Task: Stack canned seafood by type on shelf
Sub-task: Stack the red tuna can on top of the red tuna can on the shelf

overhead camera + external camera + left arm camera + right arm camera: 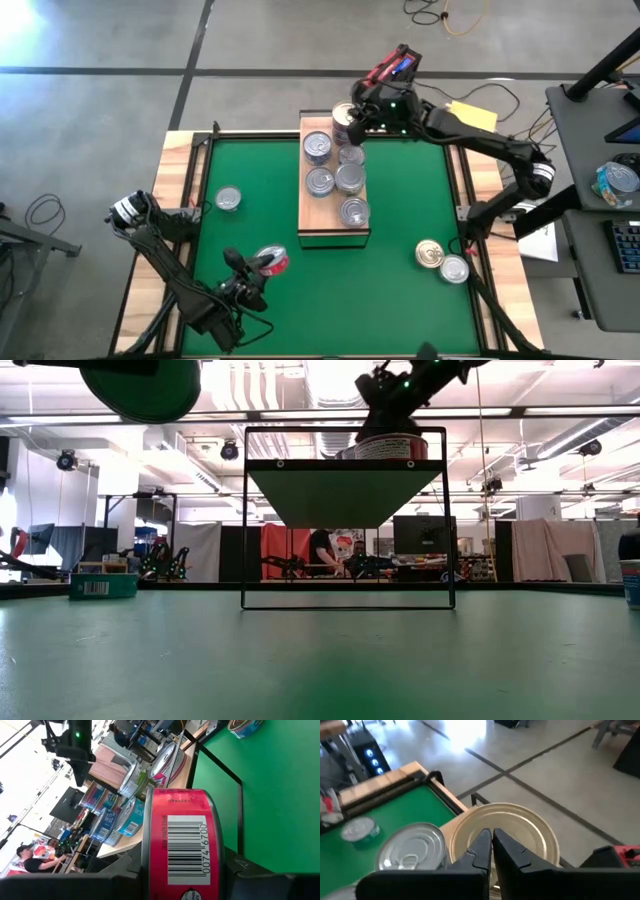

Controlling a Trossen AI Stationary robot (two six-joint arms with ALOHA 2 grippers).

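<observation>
My left gripper [262, 266] is over the mat's near left part, shut on a red-labelled tin [182, 845]. That tin shows dark at the top of the low view [140, 385], well above the mat. My right gripper [492, 836] is shut and points more level than down, at a gold-lidded tin [520, 827]. This tin [343, 116] stands on the far end of the light-wood shelf [309, 222]. Several silver-lidded tins [350, 179] stand on the shelf, some stacked. One tin [228, 199] rests on the mat at left. A gold [430, 253] and a silver tin [454, 269] rest on it at near right. My left gripper pinches the red-labelled tin between its two fingers [239, 866], one on each flat end. The barcode wall [184, 851] faces the wrist camera. The tin is lifted clear of the mat and is held roughly upright. My right gripper: I cannot tell whether its shut fingertips touch the gold lid.
The shelf stands on dark frame legs [244, 520] in the middle of the green mat [420, 190]. The mat has a wooden border [178, 170]. Beyond the far edge lie cables and a red tool [392, 66]. A person [322, 550] is in the room behind.
</observation>
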